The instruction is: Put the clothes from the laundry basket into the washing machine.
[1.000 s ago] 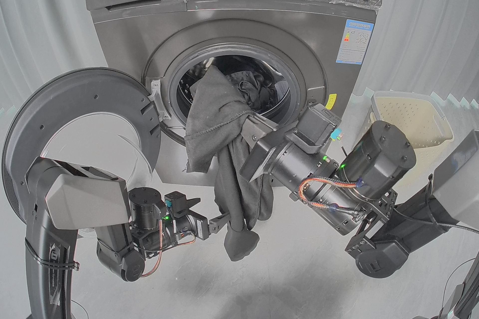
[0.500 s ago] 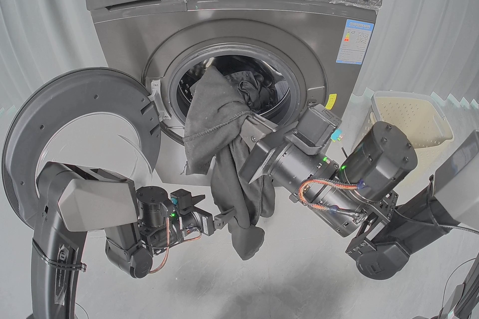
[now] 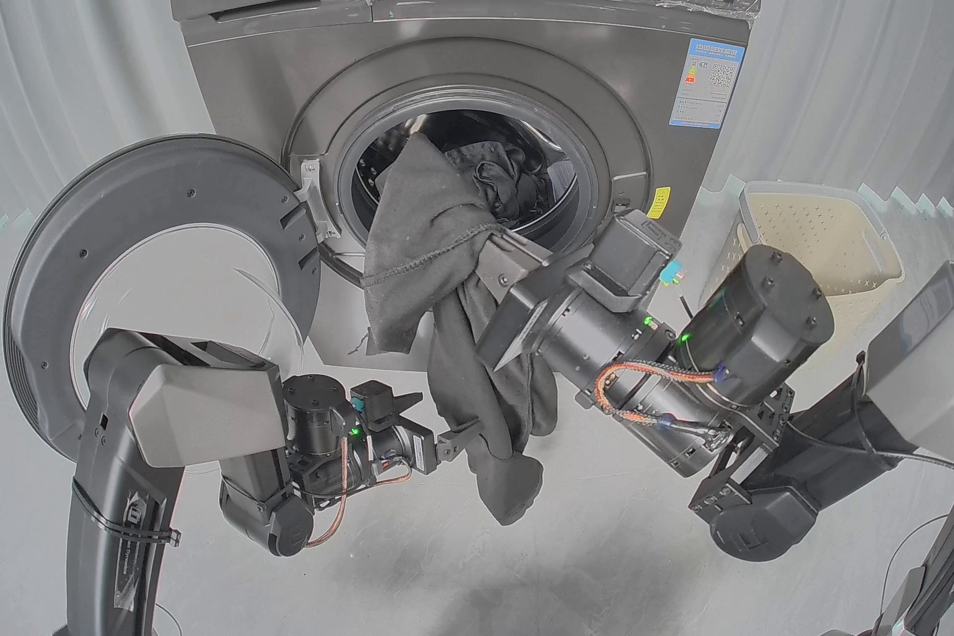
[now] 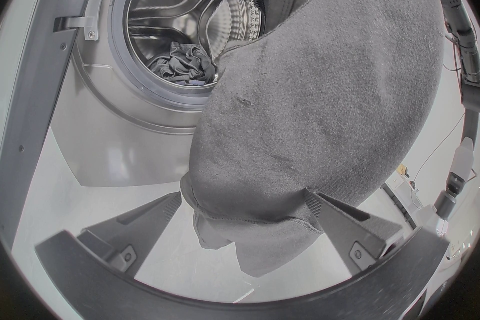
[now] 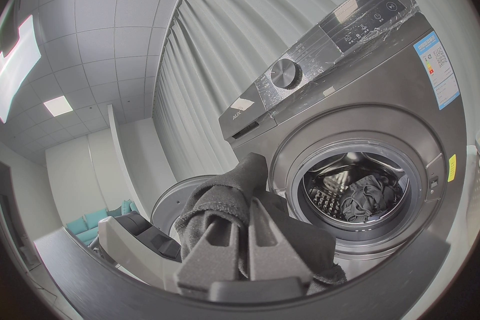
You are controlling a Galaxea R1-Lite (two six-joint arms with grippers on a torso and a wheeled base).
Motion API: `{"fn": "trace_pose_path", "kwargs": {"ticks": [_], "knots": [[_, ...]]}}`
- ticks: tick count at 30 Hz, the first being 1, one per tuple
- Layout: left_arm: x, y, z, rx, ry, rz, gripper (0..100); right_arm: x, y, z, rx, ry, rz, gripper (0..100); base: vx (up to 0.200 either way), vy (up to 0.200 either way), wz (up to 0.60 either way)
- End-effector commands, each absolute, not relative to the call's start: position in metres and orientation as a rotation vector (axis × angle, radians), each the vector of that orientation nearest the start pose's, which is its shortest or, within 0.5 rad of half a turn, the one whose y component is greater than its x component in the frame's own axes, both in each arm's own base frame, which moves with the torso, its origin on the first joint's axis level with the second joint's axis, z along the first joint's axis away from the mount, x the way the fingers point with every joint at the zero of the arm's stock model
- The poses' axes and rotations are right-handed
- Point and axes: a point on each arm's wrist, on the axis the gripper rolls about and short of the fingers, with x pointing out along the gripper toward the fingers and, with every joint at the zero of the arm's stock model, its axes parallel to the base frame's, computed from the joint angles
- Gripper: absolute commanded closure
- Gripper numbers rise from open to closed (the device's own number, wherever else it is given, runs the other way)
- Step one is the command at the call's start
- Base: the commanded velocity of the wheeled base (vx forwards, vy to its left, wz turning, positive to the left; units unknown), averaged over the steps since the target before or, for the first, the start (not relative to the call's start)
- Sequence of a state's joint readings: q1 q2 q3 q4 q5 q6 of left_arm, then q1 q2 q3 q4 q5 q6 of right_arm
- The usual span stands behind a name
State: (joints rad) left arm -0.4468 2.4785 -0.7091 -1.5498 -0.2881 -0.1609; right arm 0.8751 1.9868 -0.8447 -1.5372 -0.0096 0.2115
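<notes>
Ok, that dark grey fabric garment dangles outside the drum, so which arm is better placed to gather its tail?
Left. The left gripper, open, straddles the dark grey fabric garment low at its hanging end; the right gripper is shut on it higher, by the grey washing machine.

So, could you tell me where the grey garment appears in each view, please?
Head view: garment centre, hanging over the right hand before the washer.
Left wrist view: centre and upper right, inside the open left hand.
Right wrist view: bottom centre, pinched in the right hand.
Shared landmark: black clothes in the drum.
</notes>
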Motion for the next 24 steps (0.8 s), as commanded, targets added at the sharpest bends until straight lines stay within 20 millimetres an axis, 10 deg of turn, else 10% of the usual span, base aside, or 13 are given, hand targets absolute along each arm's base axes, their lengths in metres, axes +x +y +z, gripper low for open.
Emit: {"fn": "trace_pose_path", "kwargs": {"ticks": [1, 22, 23, 24], "knots": [[0.331, -0.166, -0.023, -0.133, 0.294, -0.714, 0, 0.229, 0.274, 0.186, 0.370, -0.277, 0.892, 100, 0.000, 0.000, 0.00], [0.321, -0.178, -0.018, -0.155, 0.307, -0.765, 0, 0.229, 0.275, 0.185, 0.370, -0.275, 0.893, 100, 0.000, 0.000, 0.00], [0.322, -0.179, -0.018, -0.155, 0.305, -0.765, 100, 0.229, 0.275, 0.185, 0.370, -0.275, 0.893, 100, 0.000, 0.000, 0.00], [0.322, -0.179, -0.018, -0.158, 0.305, -0.765, 100, 0.229, 0.275, 0.185, 0.371, -0.274, 0.894, 100, 0.000, 0.000, 0.00]]}}
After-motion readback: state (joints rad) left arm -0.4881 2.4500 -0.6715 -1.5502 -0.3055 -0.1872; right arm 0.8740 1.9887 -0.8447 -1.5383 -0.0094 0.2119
